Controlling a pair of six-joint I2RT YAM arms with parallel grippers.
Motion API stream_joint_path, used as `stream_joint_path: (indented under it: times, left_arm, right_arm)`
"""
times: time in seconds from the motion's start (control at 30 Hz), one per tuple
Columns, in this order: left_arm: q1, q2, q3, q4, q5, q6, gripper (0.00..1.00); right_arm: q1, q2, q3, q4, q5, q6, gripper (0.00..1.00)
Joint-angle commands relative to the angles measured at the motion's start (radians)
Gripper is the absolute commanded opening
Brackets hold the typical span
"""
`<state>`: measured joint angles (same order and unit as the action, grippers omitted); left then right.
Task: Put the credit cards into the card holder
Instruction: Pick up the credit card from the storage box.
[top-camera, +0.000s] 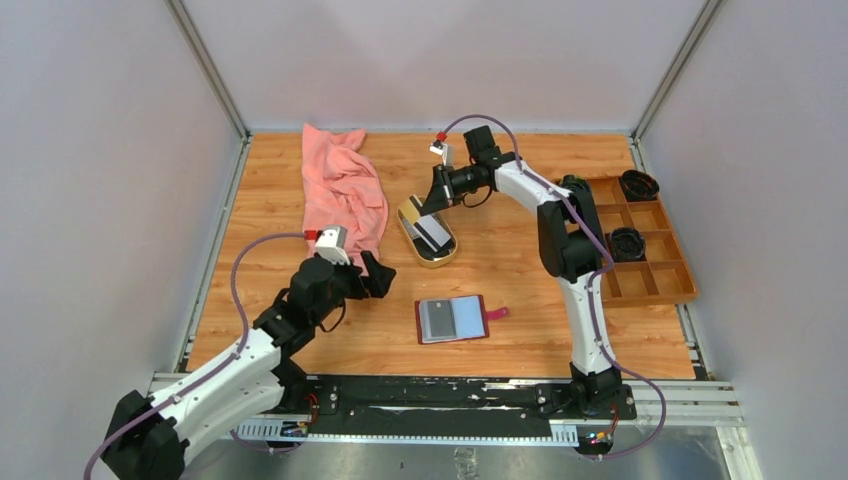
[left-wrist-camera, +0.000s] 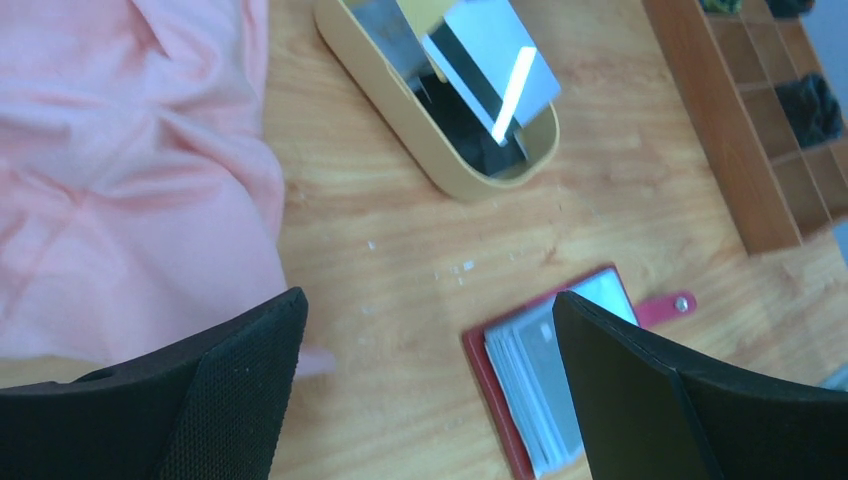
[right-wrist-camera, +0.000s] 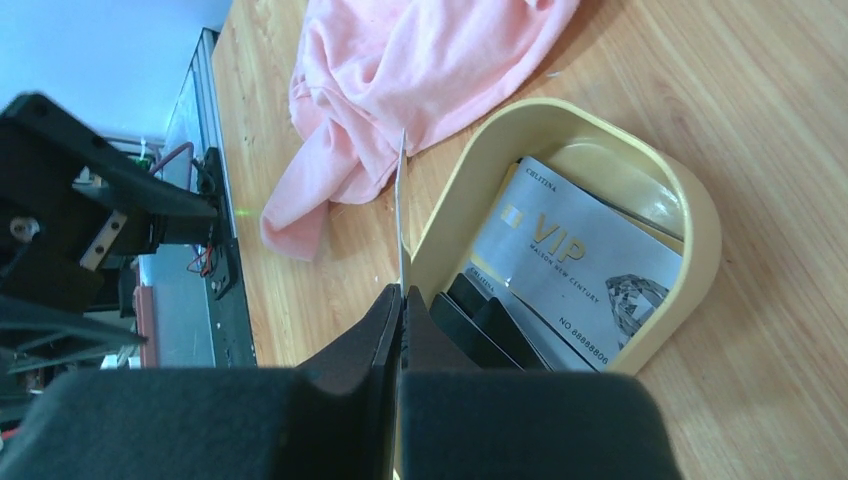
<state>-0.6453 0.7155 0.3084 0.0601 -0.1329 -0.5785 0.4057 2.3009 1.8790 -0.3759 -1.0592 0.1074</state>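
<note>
The dark red card holder (top-camera: 452, 319) lies open on the table, with pale cards showing in its sleeves (left-wrist-camera: 540, 370). My left gripper (top-camera: 376, 276) hovers open just left of it, nothing between its fingers (left-wrist-camera: 430, 310). My right gripper (top-camera: 432, 203) is shut on one credit card (right-wrist-camera: 401, 200), seen edge-on as a thin white line rising from the fingertips (right-wrist-camera: 402, 292). That card (left-wrist-camera: 500, 40) stands tilted over the oval tan dish (right-wrist-camera: 700, 230). More credit cards (right-wrist-camera: 570, 260) lie in the dish: a pale grey VIP card on top of black ones.
A pink cloth (top-camera: 343, 195) lies crumpled at the back left, close to the dish and to my left gripper. A brown wooden compartment tray (top-camera: 650, 282) sits at the right with two black round things (top-camera: 638, 184) in it. Walls enclose the table.
</note>
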Motion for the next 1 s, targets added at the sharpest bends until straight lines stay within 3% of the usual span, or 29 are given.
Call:
stream_joint_path:
  times: [0.0, 0.23, 0.5, 0.7, 0.97]
  left_arm:
    - [0.107, 0.108, 0.089, 0.165, 0.118, 0.050, 0.99]
    - [0.330, 0.420, 0.239, 0.340, 0.480, 0.049, 1.00]
    - [0.469, 0.770, 0.403, 0.427, 0.699, 0.011, 0.89]
    - [0.491, 0.918, 0.432, 0.644, 0.824, -0.064, 0.83]
    - [0.492, 1.116, 0.444, 1.056, 0.930, -0.274, 0.65]
  right_arm:
    - [-0.019, -0.030, -0.009, 0.024, -0.112, -0.081, 0.00]
    - [-0.019, -0.017, -0.005, 0.060, -0.194, -0.156, 0.00]
    - [-0.022, 0.022, 0.032, 0.090, -0.269, -0.163, 0.00]
    - [-0.022, 0.041, 0.037, 0.127, -0.293, -0.130, 0.00]
    - [-0.022, 0.057, 0.031, 0.175, -0.309, -0.072, 0.00]
